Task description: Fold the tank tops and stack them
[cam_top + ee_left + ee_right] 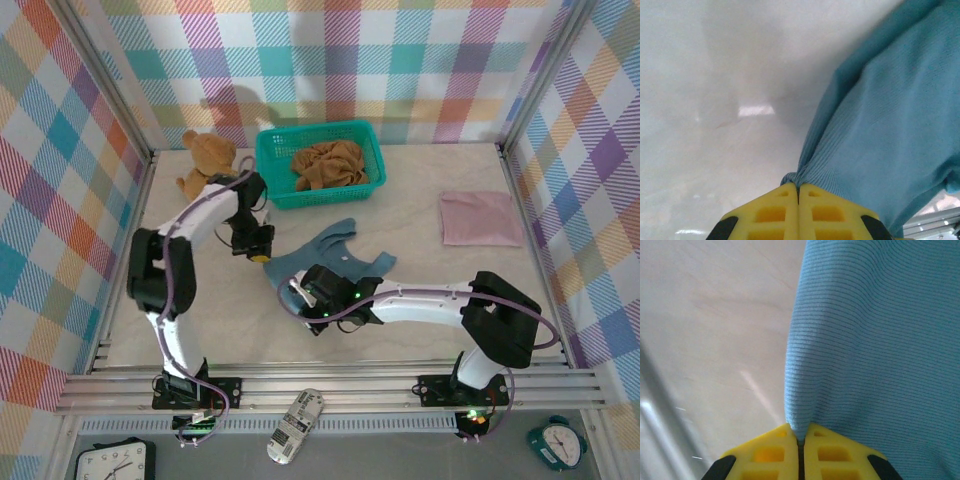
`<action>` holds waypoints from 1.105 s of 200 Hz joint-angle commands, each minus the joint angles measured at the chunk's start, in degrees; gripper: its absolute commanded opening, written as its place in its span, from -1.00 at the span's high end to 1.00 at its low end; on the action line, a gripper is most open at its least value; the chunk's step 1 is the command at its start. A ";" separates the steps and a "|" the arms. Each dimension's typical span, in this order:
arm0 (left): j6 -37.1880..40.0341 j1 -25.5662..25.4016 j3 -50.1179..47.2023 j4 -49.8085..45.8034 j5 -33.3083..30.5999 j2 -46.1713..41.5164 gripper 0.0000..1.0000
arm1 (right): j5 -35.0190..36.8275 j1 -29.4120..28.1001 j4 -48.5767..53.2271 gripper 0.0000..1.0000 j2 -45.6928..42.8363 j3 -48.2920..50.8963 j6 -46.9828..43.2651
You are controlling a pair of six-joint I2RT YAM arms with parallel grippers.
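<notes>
**Grippers Clamped on the Blue Tank Top: Carrying Out the Fold**

Left gripper [798, 189] is seen fully closed, with an edge of the blue tank top [345, 255] pinched between its yellow fingertips. The right gripper [800, 434] is likewise closed on a tuck of the same cloth. In the top view the garment is found rumpled at the centre of the table [415, 230]. The left gripper is placed at its left edge and the right gripper at its near-left edge, so the two holds are near each other.

The pink tank top [480, 218] is laid flat and folded at the far right. The ochre tank top [330, 165] is bunched inside the teal basket [320, 198] at the far centre, beside the teddy bear [203, 160].

The step in hand is judged to be the spreading or folding of the blue top. The following is recommended:

1. Both pinches are to be checked for a single layer of cloth, since a doubled layer is likely to give a crooked fold.
2. The grippers are to be raised together and drawn apart until the held edge is taut but not stretched.
3. The cloth is to be carried over at an even height, so that no trailing part is dragged.
4. Release is to be delayed until the edges are aligned.
</notes>
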State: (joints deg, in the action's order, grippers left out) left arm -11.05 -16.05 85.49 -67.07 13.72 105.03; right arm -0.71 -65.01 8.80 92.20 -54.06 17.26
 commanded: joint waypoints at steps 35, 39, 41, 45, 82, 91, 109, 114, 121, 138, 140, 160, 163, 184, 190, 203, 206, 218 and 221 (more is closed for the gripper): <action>1.42 1.55 -0.59 -9.98 -4.68 -9.37 1.00 | -17.58 1.27 -12.49 0.81 -2.46 -1.67 12.90; 1.34 1.55 -0.28 -10.01 -4.42 -9.19 1.00 | -18.26 1.63 -13.19 0.81 -2.82 -1.04 13.53; 1.30 1.55 -0.10 -10.01 -4.29 -9.13 1.00 | -18.60 1.93 -13.65 0.81 -2.93 -0.78 13.82; 1.23 1.55 0.49 -10.01 -3.88 -8.84 1.00 | -19.54 2.49 -14.68 0.81 -3.14 0.08 14.32; -0.79 0.76 8.27 -7.70 0.49 -4.21 1.00 | -27.47 9.39 -23.93 0.80 -5.04 6.76 21.71; -1.14 -0.14 10.12 -7.26 1.18 -2.52 1.00 | -28.60 10.71 -22.79 0.80 -5.44 6.81 21.97; -2.05 -1.77 13.58 -6.34 2.75 1.35 1.00 | -30.40 13.58 -22.37 0.80 -6.14 8.51 23.14; -2.49 -2.14 14.16 -5.65 3.52 2.28 1.00 | -30.73 14.46 -22.57 0.80 -6.36 9.31 23.72; -2.73 -2.59 15.58 -5.19 3.57 3.54 1.00 | -31.59 15.62 -22.56 0.80 -6.59 10.30 24.13; -2.40 -3.62 20.52 -5.97 3.61 7.62 1.00 | -32.12 18.87 -22.49 0.80 -8.58 13.20 24.77; -2.40 -3.74 21.12 -5.92 3.71 7.97 1.00 | -32.08 19.13 -22.46 0.80 -8.89 13.53 24.89; -2.39 -4.98 27.10 -6.05 4.58 12.07 1.00 | -32.86 22.66 -21.78 0.80 -11.11 15.77 25.01; -2.40 -5.22 28.15 -6.10 4.56 12.51 1.00 | -32.98 23.19 -21.58 0.80 -11.42 15.93 25.02; -2.45 -6.72 34.74 -6.58 4.68 16.92 1.00 | -33.55 26.65 -20.99 0.80 -12.89 17.49 24.95; -2.46 -7.03 35.76 -6.49 4.65 17.75 1.00 | -33.63 27.42 -21.05 0.81 -13.16 17.63 25.06; -2.93 -7.32 36.67 -5.40 5.22 18.62 1.00 | -35.02 27.83 -19.99 0.81 -12.62 16.28 24.07; -3.18 -7.32 36.67 -5.10 5.33 18.63 1.00 | -35.45 27.77 -19.23 0.81 -12.38 15.66 23.34; -3.85 -7.41 36.93 -4.71 4.66 18.46 1.00 | -36.68 27.35 -16.24 0.81 -11.59 13.50 21.01; -3.89 -7.41 37.09 -4.86 4.40 18.33 1.00 | -36.76 27.19 -16.11 0.81 -11.48 13.12 20.78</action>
State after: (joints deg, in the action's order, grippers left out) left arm -13.06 -23.24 120.31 -72.44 18.17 123.20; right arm -32.69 -37.06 -10.92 80.31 -37.69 41.17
